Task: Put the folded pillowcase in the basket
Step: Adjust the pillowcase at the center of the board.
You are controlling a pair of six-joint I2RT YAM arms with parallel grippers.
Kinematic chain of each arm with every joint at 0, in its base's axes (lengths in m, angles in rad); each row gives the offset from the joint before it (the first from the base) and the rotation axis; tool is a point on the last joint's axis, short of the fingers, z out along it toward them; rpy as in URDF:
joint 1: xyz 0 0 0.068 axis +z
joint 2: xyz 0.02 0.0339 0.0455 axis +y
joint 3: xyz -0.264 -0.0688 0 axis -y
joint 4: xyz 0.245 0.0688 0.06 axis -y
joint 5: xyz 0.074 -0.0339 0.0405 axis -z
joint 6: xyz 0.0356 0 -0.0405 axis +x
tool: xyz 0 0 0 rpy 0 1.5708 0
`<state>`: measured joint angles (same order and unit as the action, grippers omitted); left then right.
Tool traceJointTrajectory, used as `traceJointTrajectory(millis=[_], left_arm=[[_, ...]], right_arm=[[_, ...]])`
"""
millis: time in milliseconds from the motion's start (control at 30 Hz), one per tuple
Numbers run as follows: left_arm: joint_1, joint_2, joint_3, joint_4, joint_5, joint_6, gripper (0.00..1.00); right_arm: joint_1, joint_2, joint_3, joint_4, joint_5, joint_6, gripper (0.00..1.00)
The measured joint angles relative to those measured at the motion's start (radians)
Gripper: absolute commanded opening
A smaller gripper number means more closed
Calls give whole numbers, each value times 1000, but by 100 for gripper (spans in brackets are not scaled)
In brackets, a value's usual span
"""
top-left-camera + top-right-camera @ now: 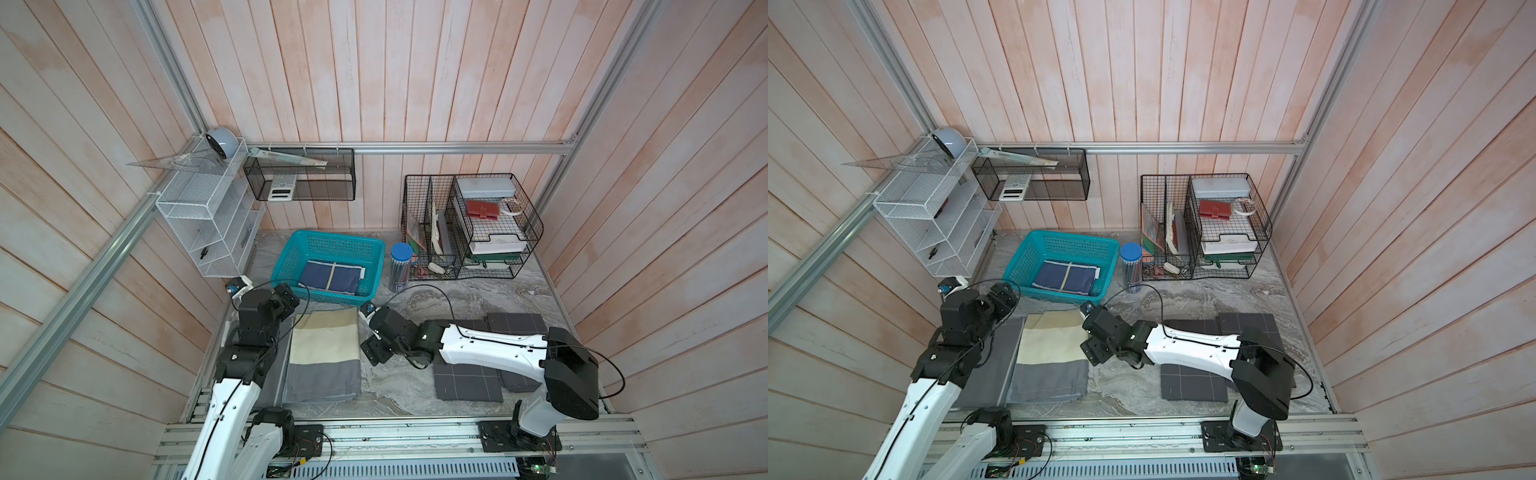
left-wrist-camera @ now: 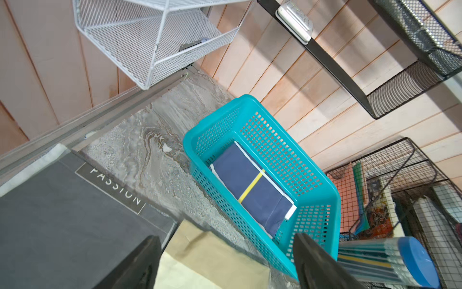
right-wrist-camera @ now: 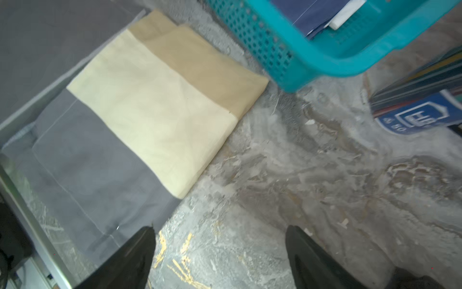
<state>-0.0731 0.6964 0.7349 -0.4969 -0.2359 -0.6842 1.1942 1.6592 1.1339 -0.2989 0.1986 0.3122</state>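
Note:
The teal basket (image 1: 332, 235) (image 1: 1067, 235) (image 2: 250, 98) (image 3: 350, 65) stands at the back left of the table. A folded navy pillowcase (image 1: 332, 277) (image 1: 1065, 277) (image 2: 252, 187) (image 3: 307, 12) with a yellow stripe lies flat inside it. In front of the basket, a folded cream, tan and grey pillowcase (image 1: 324, 353) (image 1: 1050, 357) (image 2: 212, 262) (image 3: 155, 107) lies on the table. My left gripper (image 1: 289, 294) (image 1: 1005, 293) (image 2: 225, 236) hovers open at that cloth's far left corner, holding nothing. My right gripper (image 1: 365, 332) (image 1: 1086, 336) (image 3: 220, 227) is open over bare table by its right edge.
A blue-capped tube of pens (image 1: 401, 266) stands right of the basket, beside a black wire organizer (image 1: 469, 228). A white wire shelf (image 1: 208, 216) and a black mesh shelf (image 1: 299, 174) hang on the walls. Dark checked cloths (image 1: 465, 382) lie right; a dark grey "PASSION" cloth (image 2: 62, 212) lies left.

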Motion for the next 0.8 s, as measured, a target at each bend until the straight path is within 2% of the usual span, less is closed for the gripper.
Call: traceJointTrajectory(millis=[133,267,500,800], left_arm=[[0,-116,-32,-59,6,-1,96],[0,-166,-32,-98,2,-1,97],[0,-176,-32,-117,-6,-2,99],[0,-140,-32,-116,-5,-1,100]], right_arm=[[82,70,17,10,15,-3,92],[138,185,121,-38,28,-31,93],[159,361,360,-187,48,-74,93],[159,416,361,-305,120,-72,93]])
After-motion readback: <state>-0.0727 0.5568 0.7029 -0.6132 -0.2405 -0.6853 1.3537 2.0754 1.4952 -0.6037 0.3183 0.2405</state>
